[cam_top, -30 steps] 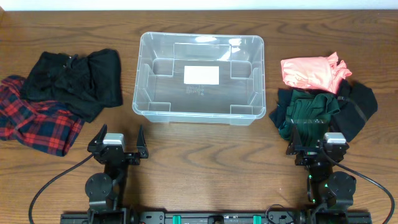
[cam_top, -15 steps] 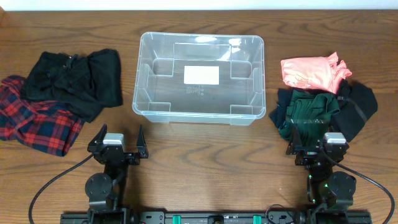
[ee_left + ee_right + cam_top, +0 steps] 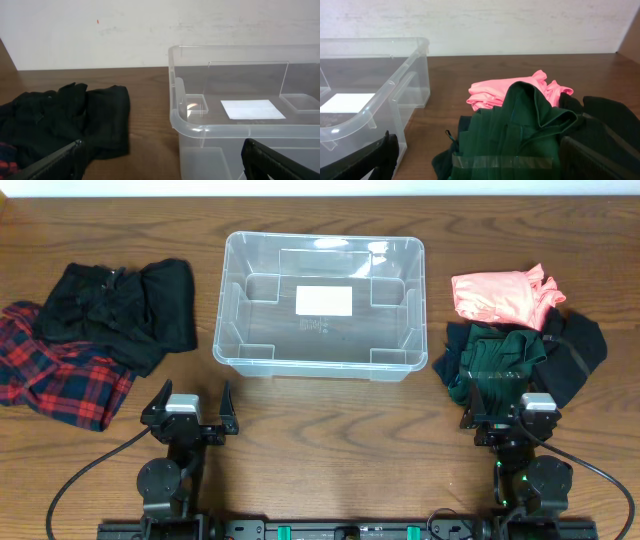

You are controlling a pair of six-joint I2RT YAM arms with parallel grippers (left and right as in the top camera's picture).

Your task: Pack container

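I see the clear container (image 3: pixel 300 366) in the middle of the table, a white label (image 3: pixel 324 301) on its floor. At 9 o'clock lie black clothes (image 3: pixel 120 310) and a red checked cloth (image 3: pixel 50 375). At 3 o'clock lie a pink cloth (image 3: pixel 500 295) and green clothes (image 3: pixel 495 365), maybe shirts. My left claw (image 3: pixel 193 392) at 7 and right claw (image 3: pixel 480 142) at 5 gape wide, holding nothing.

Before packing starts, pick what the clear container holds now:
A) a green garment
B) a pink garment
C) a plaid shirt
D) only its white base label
D: the container shows only its white label inside; the pink garment, green garment and plaid shirt lie outside it.
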